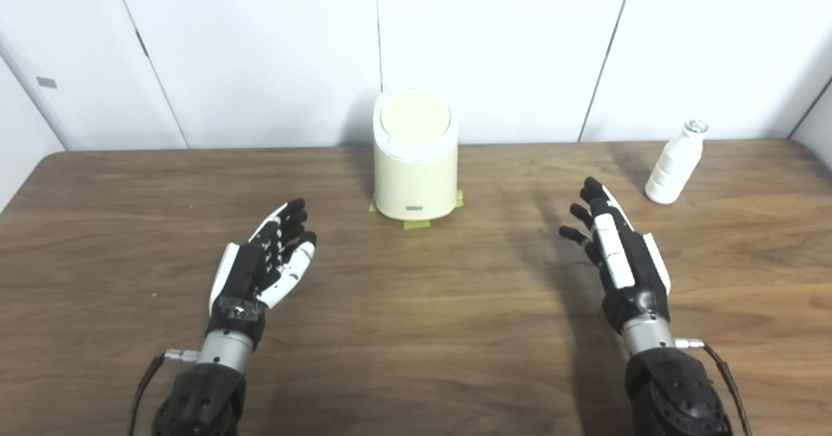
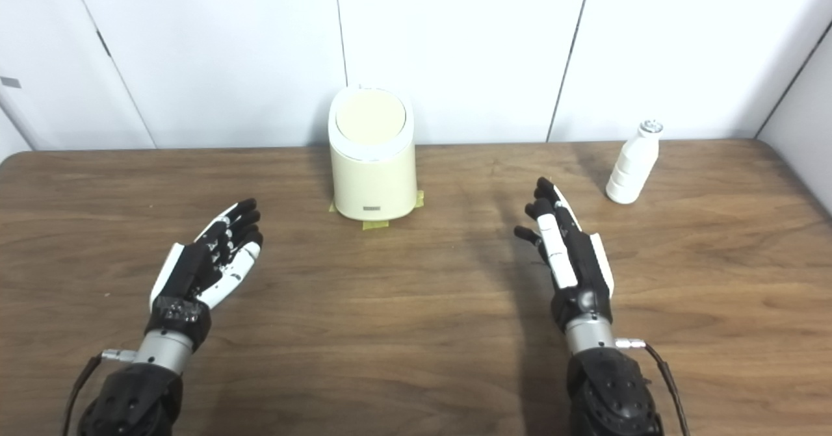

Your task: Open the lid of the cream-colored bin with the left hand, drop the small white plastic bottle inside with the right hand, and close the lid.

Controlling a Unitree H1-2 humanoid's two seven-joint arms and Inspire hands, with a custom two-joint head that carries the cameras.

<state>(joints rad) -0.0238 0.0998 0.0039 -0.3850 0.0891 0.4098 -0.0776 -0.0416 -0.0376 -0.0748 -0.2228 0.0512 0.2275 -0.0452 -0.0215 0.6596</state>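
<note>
A cream-colored bin stands upright at the back middle of the wooden table, its round lid shut. A small white plastic bottle stands upright at the back right. My left hand is open and empty, on edge, in front and to the left of the bin. My right hand is open and empty, on edge, in front and to the left of the bottle. Both hands are apart from the objects.
The wooden table reaches a white panelled wall at the back. Yellow tape pieces mark the bin's base. The bin also shows in the right eye view, as does the bottle.
</note>
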